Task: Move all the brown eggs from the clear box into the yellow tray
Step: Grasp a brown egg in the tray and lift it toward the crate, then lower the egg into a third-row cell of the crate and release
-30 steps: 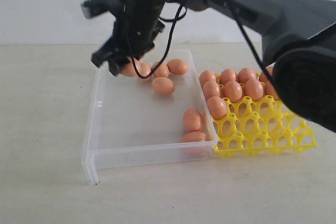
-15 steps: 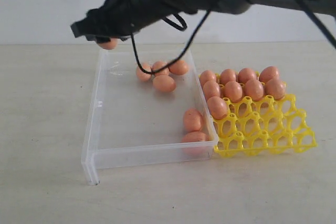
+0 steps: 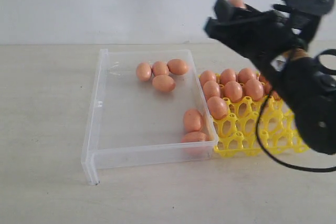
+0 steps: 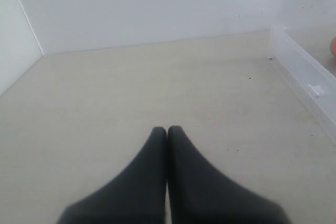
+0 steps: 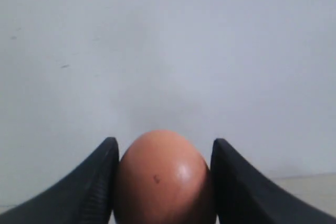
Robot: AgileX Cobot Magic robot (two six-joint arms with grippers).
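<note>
My right gripper (image 3: 230, 13) hangs high over the yellow tray (image 3: 273, 132), shut on a brown egg (image 3: 236, 2). The right wrist view shows that egg (image 5: 160, 177) squeezed between both fingers (image 5: 100, 177), with my right gripper (image 5: 164, 141) against a pale wall. Several brown eggs (image 3: 232, 91) fill the tray's far cups. The clear box (image 3: 105, 156) holds several more: a group (image 3: 164, 83) at the far end and two (image 3: 192, 120) by the wall nearest the tray. My left gripper (image 4: 167, 129) is shut and empty over bare table, left of the box wall (image 4: 302, 72).
The yellow tray touches the box's right side; its near cups are empty lattice. The right arm's black cable (image 3: 262, 140) loops down in front of the tray. A pale wall rises behind the table (image 3: 42, 129).
The right arm has lifted an egg from the box's far left corner and swung right, now above the tray. The other eggs have not moved.
</note>
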